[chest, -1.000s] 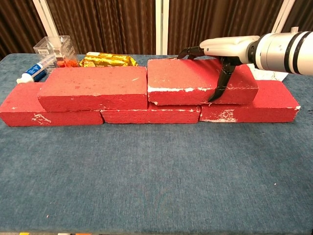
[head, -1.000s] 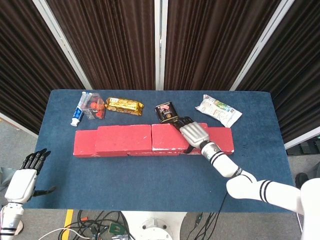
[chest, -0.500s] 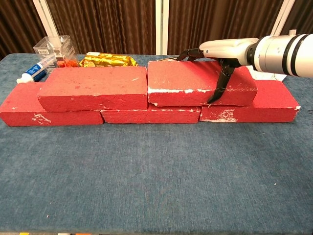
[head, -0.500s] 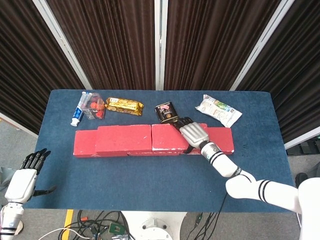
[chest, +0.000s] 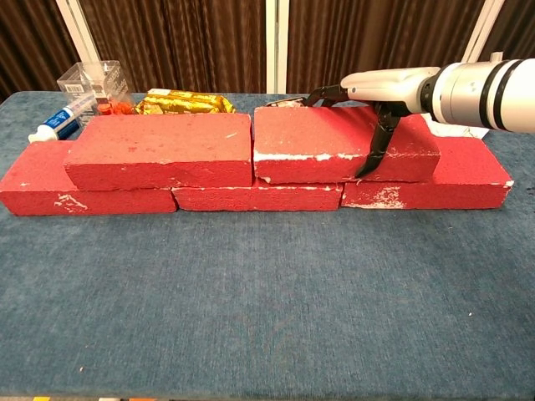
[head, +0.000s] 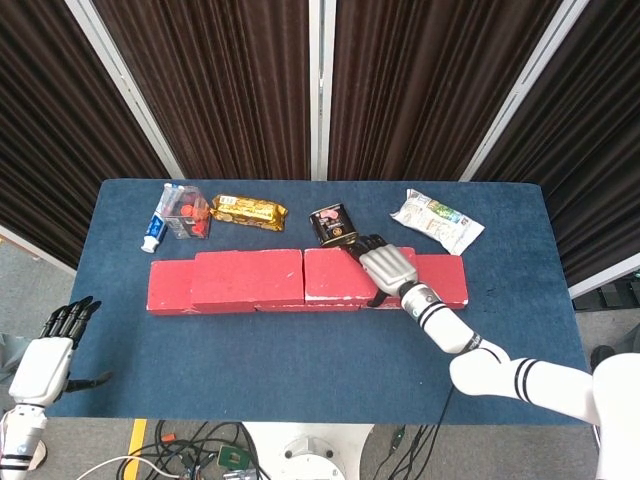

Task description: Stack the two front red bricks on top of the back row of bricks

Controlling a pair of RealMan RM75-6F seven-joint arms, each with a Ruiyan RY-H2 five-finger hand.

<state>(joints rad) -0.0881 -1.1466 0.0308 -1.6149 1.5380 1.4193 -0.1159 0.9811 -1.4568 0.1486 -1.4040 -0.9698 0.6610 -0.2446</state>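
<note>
The right upper brick (chest: 344, 142) is gripped by the right hand (head: 386, 267), atop the bottom row (chest: 251, 197) across the middle of the tabletop. The left hand (head: 45, 362) is held off the front-left corner, fingers spread, empty.

Blue table (head: 300, 350) w/ row of red bricks across the middle. 2 upper bricks sit on the row: left upper brick (head: 247, 277) and right upper brick (head: 345, 274), ends touching. Bottom row (head: 168, 288) sticks out at left end & at right end past the hand. Right hand (head: 386, 269) lies on right end of right upper brick, fingers draped over its back edge, dark thumb down the front face. Left hand (head: 48, 357) off table at lower left, fingers apart, holding nothing. Behind bricks: toothpaste (head: 155, 228), clear box w/ red bits (head: 186, 212), gold packet (head: 248, 211), dark packet (head: 333, 224) just behind right hand, white snack bag (head: 436, 221).
</note>
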